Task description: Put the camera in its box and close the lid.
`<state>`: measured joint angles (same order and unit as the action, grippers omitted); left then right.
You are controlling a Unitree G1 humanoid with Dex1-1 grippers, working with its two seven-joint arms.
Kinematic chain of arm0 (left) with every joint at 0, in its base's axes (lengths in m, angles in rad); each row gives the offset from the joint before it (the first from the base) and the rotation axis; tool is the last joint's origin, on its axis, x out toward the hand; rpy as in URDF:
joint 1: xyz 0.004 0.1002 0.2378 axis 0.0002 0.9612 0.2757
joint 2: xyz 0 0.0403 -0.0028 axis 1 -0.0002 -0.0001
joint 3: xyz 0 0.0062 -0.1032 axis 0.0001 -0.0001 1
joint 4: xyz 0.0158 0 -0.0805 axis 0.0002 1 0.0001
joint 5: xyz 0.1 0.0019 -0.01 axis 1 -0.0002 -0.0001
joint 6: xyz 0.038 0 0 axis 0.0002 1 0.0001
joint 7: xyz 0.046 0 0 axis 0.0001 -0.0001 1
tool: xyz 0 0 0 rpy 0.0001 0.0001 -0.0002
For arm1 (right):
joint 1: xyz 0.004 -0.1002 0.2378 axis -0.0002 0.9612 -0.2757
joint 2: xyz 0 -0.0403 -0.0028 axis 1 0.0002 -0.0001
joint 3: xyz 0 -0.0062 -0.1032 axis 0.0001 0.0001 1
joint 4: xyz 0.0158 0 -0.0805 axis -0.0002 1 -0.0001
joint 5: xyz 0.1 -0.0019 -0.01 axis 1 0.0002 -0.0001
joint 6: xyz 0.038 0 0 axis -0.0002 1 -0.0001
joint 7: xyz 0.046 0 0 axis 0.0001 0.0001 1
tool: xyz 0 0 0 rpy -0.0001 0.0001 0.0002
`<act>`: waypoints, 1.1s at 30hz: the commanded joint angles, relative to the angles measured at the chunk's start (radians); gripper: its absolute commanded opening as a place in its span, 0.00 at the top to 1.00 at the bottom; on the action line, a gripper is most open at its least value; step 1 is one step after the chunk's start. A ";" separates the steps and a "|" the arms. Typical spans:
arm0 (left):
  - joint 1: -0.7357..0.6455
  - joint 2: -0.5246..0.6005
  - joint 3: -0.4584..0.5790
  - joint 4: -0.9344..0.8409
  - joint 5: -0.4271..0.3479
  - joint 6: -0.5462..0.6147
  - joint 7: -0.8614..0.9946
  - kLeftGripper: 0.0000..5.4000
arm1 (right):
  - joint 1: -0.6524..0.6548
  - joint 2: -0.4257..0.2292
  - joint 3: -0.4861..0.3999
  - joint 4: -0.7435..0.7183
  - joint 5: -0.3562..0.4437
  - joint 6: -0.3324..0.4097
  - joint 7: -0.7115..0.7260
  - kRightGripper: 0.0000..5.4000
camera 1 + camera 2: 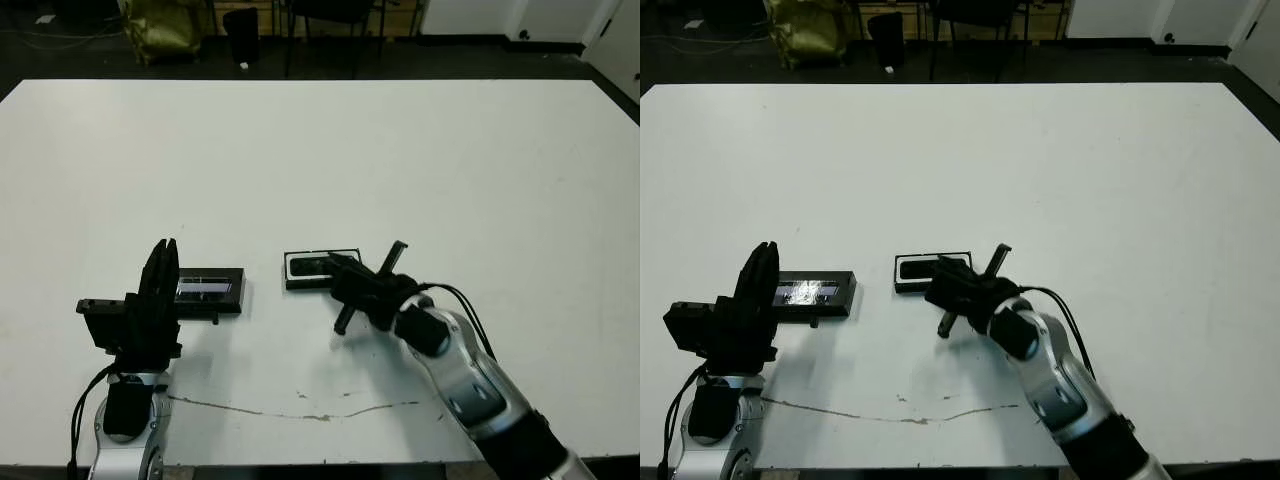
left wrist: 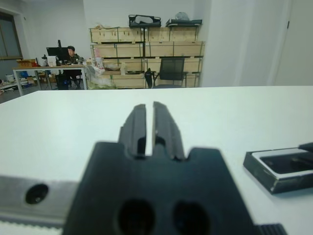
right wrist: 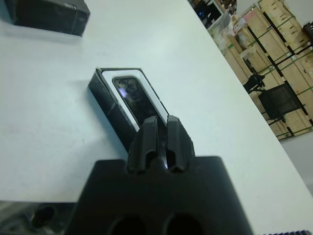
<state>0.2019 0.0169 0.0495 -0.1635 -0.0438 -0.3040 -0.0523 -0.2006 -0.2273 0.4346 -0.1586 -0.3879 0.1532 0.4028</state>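
Observation:
The box (image 1: 318, 283), a shallow black tray with white lining, lies in the middle of the table. The camera (image 3: 131, 96), a black bar with a pale bluish patch, lies inside it. My right gripper (image 1: 337, 266) is shut, and its tips rest at the box's right end, over the camera's end. The lid (image 1: 212, 290), flat and black with a glossy strip, lies to the left of the box and apart from it. My left gripper (image 1: 166, 248) points forward, about level, at the lid's left end. It is shut, with nothing between its fingers (image 2: 138, 125).
The white table (image 1: 450, 170) stretches wide behind and to the right of the box. A thin dark scratch line (image 1: 300, 412) runs near the front edge. Chairs and a yellow bag (image 1: 160, 25) stand beyond the far edge. A person (image 2: 71, 53) sits at a distant desk.

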 commanded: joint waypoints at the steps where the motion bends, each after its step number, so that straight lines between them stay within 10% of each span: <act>1: 0.010 0.003 0.002 0.020 -0.003 -0.003 -0.002 1.00 | 0.028 0.016 -0.051 0.008 0.054 -0.069 -0.050 1.00; 12: 0.014 0.004 0.003 0.018 -0.007 0.001 -0.001 1.00 | 0.031 0.108 -0.231 0.075 0.198 -0.349 -0.274 1.00; 22: 0.012 0.022 0.017 0.025 -0.006 -0.021 -0.009 1.00 | 0.101 0.104 -0.417 -0.057 0.369 -0.336 -0.284 1.00; 33: 0.045 0.138 0.110 -0.116 -0.084 0.092 -0.085 1.00 | 0.345 0.106 -0.445 -0.136 0.561 -0.163 -0.195 1.00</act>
<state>0.2270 0.1235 0.1418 -0.2571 -0.1184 -0.2583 -0.1243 0.1171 -0.1193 0.0049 -0.2944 0.1516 -0.0444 0.2042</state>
